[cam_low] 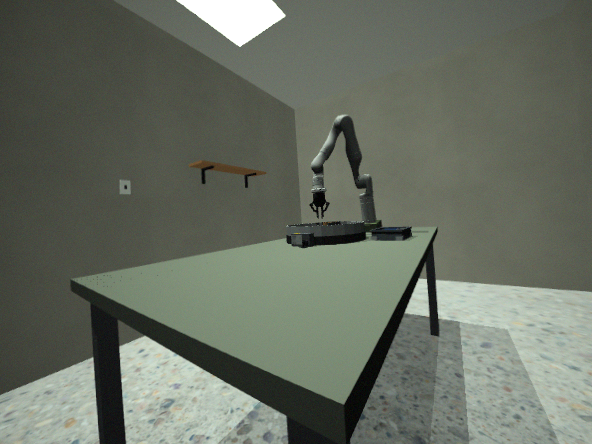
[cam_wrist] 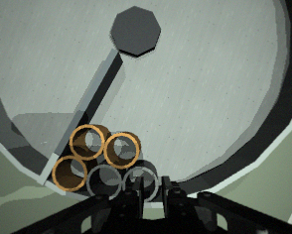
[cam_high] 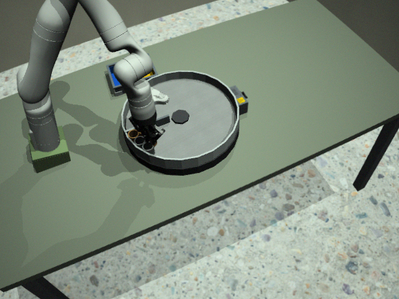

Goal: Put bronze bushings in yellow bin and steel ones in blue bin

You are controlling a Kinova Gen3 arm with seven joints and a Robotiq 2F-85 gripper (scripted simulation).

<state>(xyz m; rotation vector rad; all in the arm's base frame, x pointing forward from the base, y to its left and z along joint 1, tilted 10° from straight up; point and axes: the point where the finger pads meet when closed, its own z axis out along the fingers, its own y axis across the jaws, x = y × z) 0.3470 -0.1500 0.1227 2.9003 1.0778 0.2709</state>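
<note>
My gripper is open with a narrow gap, pointing down above the near-left part of the turntable, and nothing is between its fingers. Three bronze bushings stand clustered there: one by the bar, one beside it, one near the rim. Two steel bushings stand beside them, one in the middle and one partly behind the left fingertip. The blue bin and yellow bin are behind the turntable; the arm hides much of them.
A raised rim surrounds the turntable. A straight bar reaches from near the dark hub toward the rim beside the bushings. A grey box with a yellow patch sits against the turntable's outer side.
</note>
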